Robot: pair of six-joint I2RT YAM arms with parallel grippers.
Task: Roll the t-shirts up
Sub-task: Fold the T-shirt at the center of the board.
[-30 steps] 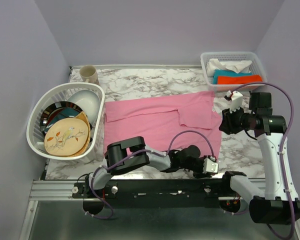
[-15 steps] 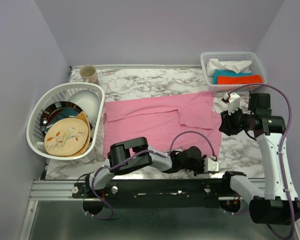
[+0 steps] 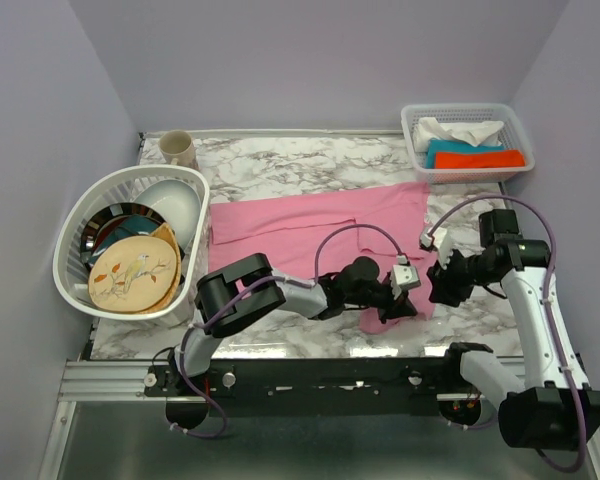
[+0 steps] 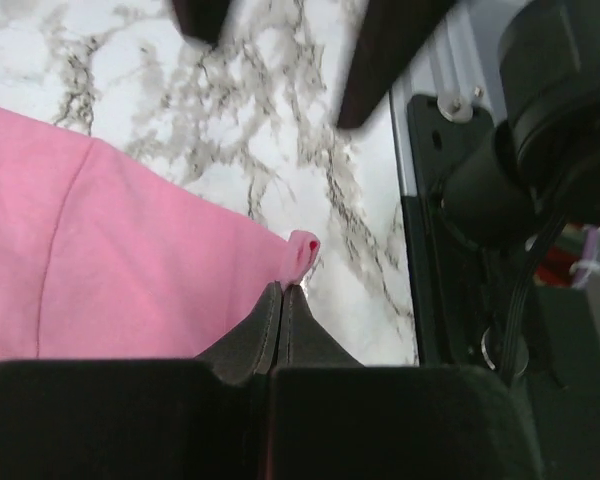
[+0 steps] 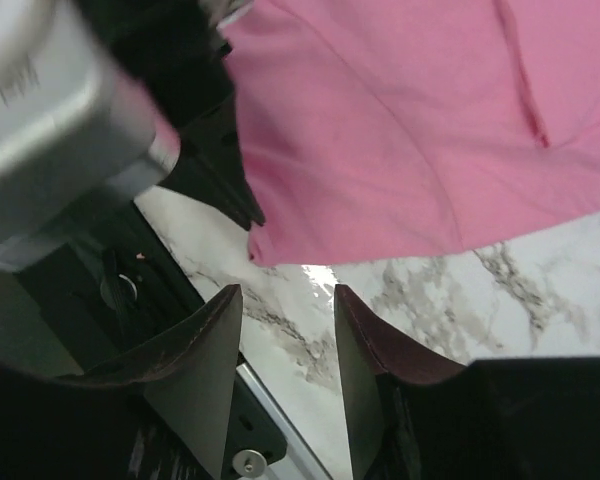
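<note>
Our left gripper (image 4: 283, 292) is pinched shut on the near right corner of the shirt (image 3: 300, 232), with a small nub of pink cloth poking out past its fingertips. From that pinch the shirt runs off to the left in the left wrist view. It lies spread on the table (image 3: 310, 160) with its long axis running left to right across our reach. All the cloth lies to one side of the held corner, and only bare marble lies beyond it toward the right arm.

Our right gripper (image 5: 287, 292) has its jaws part open with nothing between them, and it faces that same corner from the opposite side. The shirt's edge lies just ahead of its fingertips, near but not touching, with marble showing in the gap. The left gripper's dark fingers sit just ahead and to its left.

We judge that the roll has to travel along the long axis, starting at this right-hand edge and going toward the far sleeve end. The left arm has the near corner. The right arm is nearer the far end of that same edge, so it is the one to take hold there, and then both can turn the edge over evenly.
</note>
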